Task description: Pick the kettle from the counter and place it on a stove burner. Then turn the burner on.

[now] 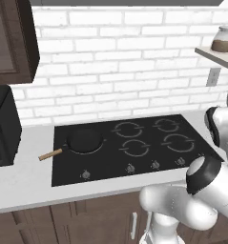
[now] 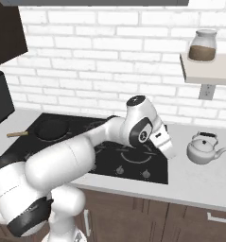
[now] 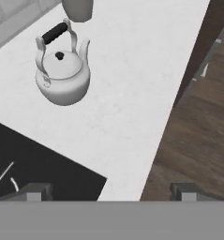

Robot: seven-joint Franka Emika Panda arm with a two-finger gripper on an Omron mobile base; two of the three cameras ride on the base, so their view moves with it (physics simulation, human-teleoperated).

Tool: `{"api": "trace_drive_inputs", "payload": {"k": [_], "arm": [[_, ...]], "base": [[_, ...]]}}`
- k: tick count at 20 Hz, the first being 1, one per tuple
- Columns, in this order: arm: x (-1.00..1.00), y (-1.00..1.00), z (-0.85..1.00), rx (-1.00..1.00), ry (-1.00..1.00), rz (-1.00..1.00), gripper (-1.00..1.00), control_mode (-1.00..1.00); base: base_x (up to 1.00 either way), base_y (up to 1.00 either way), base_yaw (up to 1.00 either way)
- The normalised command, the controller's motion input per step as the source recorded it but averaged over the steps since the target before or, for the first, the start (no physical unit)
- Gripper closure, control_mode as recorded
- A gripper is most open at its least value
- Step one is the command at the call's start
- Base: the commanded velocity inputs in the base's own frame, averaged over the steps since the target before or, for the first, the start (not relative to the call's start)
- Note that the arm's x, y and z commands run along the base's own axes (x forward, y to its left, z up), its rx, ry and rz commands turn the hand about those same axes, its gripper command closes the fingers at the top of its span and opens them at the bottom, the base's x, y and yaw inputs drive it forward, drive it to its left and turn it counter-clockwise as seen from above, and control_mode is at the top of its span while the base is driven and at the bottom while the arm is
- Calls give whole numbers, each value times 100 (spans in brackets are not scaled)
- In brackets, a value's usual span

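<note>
End effector (image 3: 108, 190) held wide and empty above the desk (image 3: 132, 93) edge, by the cooktop (image 2: 128, 160) corner.
The kettle (image 3: 62, 75) is seen upright on the desk, right of the cooktop, apart; a frying pan (image 1: 84, 140) is set on the left burner (image 1: 87, 141), a filled jar (image 2: 203, 46) on the shelf (image 2: 209, 73).

You have the counter (image 3: 132, 93) carrying the kettle (image 3: 62, 75) ahead-left of the gripper (image 3: 108, 190), cooktop (image 3: 33, 173) to the left of it.
</note>
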Motion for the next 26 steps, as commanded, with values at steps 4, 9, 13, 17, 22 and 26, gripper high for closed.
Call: {"api": "trace_drive_inputs", "payload": {"k": [4,9,13,17,22,26], "arm": [[31,-4,-2,4,0,-1,-100,-100],[53,-25,-11,3,0,0,-100,-100],[34,-34,-14,0,0,0,-100,-100],[30,-27,-24,0,0,0,-100,-100],[28,-24,-18,0,0,0,-100,-100],[28,-31,-12,0,0,0,-100,-100]], "base": [[0,0,0],[0,0,0],[0,0,0],[0,0,0],[0,0,0],[0,0,0]]}}
